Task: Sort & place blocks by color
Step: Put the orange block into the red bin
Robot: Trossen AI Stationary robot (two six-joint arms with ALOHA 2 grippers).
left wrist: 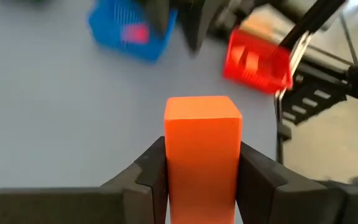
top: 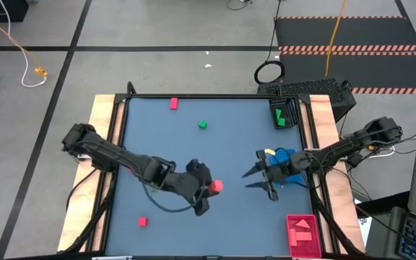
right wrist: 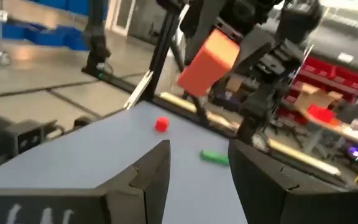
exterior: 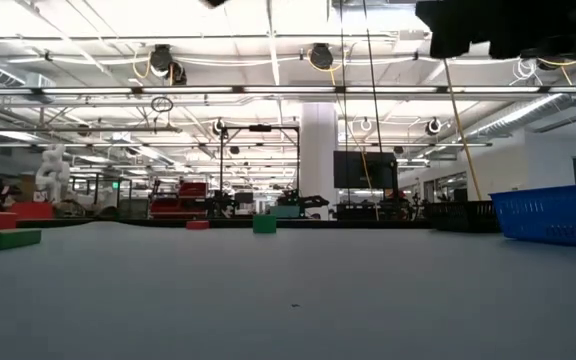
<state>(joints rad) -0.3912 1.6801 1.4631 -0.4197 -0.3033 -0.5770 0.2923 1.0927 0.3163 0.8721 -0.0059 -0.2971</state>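
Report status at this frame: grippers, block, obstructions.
Left gripper shut on an orange-red rectangular block, lifted mid-table. Right gripper open, empty, beside the blue mesh tray. Nothing between the block and the red tray.

The high view looks straight down on the whole table (top: pixel 215 144). The low view looks level across it into the room. Each wrist view looks past its own fingers; both show the red block (left wrist: pixel 202 155).
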